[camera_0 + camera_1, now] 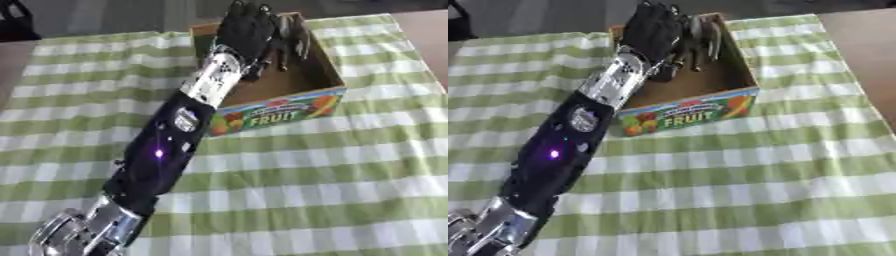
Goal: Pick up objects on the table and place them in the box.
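Observation:
A cardboard box (325,75) with a colourful "FRUIT" label on its front wall stands at the far middle of the green-and-white checked tablecloth. My left arm reaches in from the lower left, up across the cloth. Its black hand (248,31) hangs over the box's left half, and the fingers (290,37) point roughly level toward the box's far side. The hand is only partly open, and I see nothing between its fingers. The box floor under the hand is partly hidden. My right hand shows in neither view.
The checked tablecloth (332,180) covers the table. Bare brown tabletop (864,55) shows at the far right. A dark shape (13,22) sits at the far left corner, beyond the cloth.

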{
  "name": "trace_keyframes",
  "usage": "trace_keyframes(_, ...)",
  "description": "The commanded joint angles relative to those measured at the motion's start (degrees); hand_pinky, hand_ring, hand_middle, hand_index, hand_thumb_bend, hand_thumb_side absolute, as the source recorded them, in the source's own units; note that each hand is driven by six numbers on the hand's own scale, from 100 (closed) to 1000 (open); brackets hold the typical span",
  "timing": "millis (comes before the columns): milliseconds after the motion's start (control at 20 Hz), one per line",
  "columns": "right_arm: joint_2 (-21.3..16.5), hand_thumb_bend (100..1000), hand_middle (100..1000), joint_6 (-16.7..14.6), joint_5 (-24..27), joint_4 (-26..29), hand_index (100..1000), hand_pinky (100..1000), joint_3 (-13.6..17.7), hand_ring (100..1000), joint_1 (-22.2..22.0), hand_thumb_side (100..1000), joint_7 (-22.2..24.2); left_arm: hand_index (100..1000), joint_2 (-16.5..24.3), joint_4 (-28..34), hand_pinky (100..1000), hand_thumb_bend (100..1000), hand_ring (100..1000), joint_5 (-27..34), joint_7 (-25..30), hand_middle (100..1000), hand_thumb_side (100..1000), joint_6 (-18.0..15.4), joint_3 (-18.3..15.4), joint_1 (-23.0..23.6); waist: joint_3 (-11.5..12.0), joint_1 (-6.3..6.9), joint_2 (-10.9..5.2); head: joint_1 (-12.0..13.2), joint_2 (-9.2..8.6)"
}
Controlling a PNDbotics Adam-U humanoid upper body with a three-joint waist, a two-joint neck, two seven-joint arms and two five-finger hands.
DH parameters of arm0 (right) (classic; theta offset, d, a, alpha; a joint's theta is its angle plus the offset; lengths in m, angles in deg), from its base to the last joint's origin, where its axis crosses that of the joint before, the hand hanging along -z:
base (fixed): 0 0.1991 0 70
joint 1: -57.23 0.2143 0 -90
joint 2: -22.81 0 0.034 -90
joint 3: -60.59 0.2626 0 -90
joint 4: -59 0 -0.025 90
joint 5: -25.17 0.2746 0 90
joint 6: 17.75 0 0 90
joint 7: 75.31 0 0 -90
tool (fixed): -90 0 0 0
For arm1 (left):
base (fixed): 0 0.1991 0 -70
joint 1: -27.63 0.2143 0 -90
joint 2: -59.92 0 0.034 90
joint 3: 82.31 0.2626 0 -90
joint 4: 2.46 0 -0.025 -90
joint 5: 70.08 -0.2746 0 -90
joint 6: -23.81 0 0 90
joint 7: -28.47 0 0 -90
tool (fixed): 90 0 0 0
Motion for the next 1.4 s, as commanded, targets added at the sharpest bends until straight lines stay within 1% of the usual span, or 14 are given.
trace_keyframes(50, -0.3, 100, 669, 0.0, 0.5, 1.0, 795, 814, -0.1, 619, 0.7, 634, 0.2, 541, -0.3, 0.1, 556, 100, 516, -1.2, 2.8, 481, 264, -0.5, -0.3, -1.0, -0.3, -0.61, -1.04, 0.6, -0.78)
trace_keyframes(350, 0.1, 100, 669, 0.0, 0.7, 1.0, 795, 813, -0.2, 618, 0.8, 634, 0.3, 557, -0.7, -0.8, 594, 100, 547, -0.5, 10.1, 514, 264, -2.5, -0.6, -1.1, -1.1, -0.72, -0.88, 1.6, -1.06)
trace_keyframes(450, 0.3, 100, 669, 0.0, 0.8, 1.0, 794, 813, -0.4, 618, 1.0, 633, 0.5, 576, -0.5, -1.5, 623, 100, 570, -0.4, 12.2, 534, 265, -2.7, -1.0, -1.3, -1.6, -0.7, -0.75, 2.3, -1.35)
trace_keyframes(600, 0.6, 100, 669, -0.1, 0.9, 1.0, 795, 813, -0.7, 619, 1.4, 633, 0.8, 585, 0.1, -2.5, 630, 100, 583, 0.5, 15.3, 552, 268, -3.4, -1.7, -1.9, -2.8, -0.53, -0.53, 3.1, -1.59)
trace_keyframes(800, 0.6, 100, 669, -0.2, 1.0, 1.0, 794, 813, -0.9, 619, 1.9, 632, 1.0, 639, 1.4, -4.3, 675, 100, 642, 5.7, 17.7, 622, 267, -5.9, -3.0, -3.0, -4.0, 0.03, -0.23, 2.8, -1.2)
trace_keyframes(900, 0.6, 100, 669, -0.3, 1.0, 1.0, 794, 813, -1.0, 619, 2.1, 633, 1.1, 683, 2.3, -4.8, 710, 100, 684, 8.7, 18.0, 660, 213, -7.5, -3.4, -3.6, -4.3, 0.28, -0.15, 2.3, -0.86)
trace_keyframes(1050, 0.5, 100, 669, -0.4, 1.1, 1.0, 794, 813, -1.1, 619, 2.3, 632, 1.3, 745, 3.6, -5.2, 803, 109, 782, 11.4, 18.4, 724, 333, -10.3, -3.5, -4.3, -4.4, 0.61, -0.15, 1.5, -0.08)
trace_keyframes(1100, 0.6, 100, 669, -0.4, 1.1, 1.0, 794, 813, -1.2, 619, 2.4, 632, 1.3, 764, 3.9, -5.4, 833, 175, 809, 12.2, 18.8, 740, 392, -11.3, -3.6, -4.4, -4.4, 0.73, -0.17, 1.3, 0.16)
trace_keyframes(1150, 0.6, 100, 669, -0.4, 1.1, 1.0, 794, 812, -1.3, 619, 2.4, 633, 1.4, 791, 4.2, -5.7, 865, 273, 830, 12.9, 19.4, 752, 455, -12.2, -3.8, -4.6, -4.4, 0.84, -0.19, 1.1, 0.34)
trace_keyframes(1200, 0.5, 100, 669, -0.4, 1.2, 1.0, 794, 812, -1.4, 619, 2.5, 633, 1.5, 807, 4.6, -5.9, 883, 332, 841, 13.5, 20.2, 760, 510, -13.0, -3.9, -4.7, -4.4, 0.96, -0.23, 0.9, 0.49)
trace_keyframes(1250, 0.5, 100, 669, -0.5, 1.2, 1.0, 794, 812, -1.4, 619, 2.5, 633, 1.6, 818, 4.8, -6.0, 909, 427, 854, 14.0, 20.9, 765, 582, -13.6, -4.0, -4.8, -4.4, 1.05, -0.25, 0.8, 0.59)
trace_keyframes(1300, 0.5, 100, 669, -0.4, 1.2, 1.0, 794, 812, -1.5, 619, 2.5, 633, 1.7, 829, 5.1, -6.1, 926, 555, 864, 14.3, 21.5, 772, 670, -14.0, -4.2, -4.8, -4.4, 1.14, -0.3, 0.6, 0.69)
trace_keyframes(1350, 0.5, 100, 668, -0.4, 1.2, 1.0, 794, 812, -1.5, 618, 2.5, 634, 1.7, 840, 5.3, -6.1, 943, 627, 876, 14.5, 21.8, 778, 700, -14.2, -4.3, -4.9, -4.3, 1.22, -0.34, 0.5, 0.76)
trace_keyframes(1400, 0.5, 100, 668, -0.4, 1.2, 1.0, 794, 812, -1.5, 618, 2.4, 634, 1.7, 850, 5.5, -6.0, 950, 670, 882, 14.6, 22.0, 783, 715, -14.5, -4.4, -4.8, -4.3, 1.31, -0.38, 0.3, 0.77)
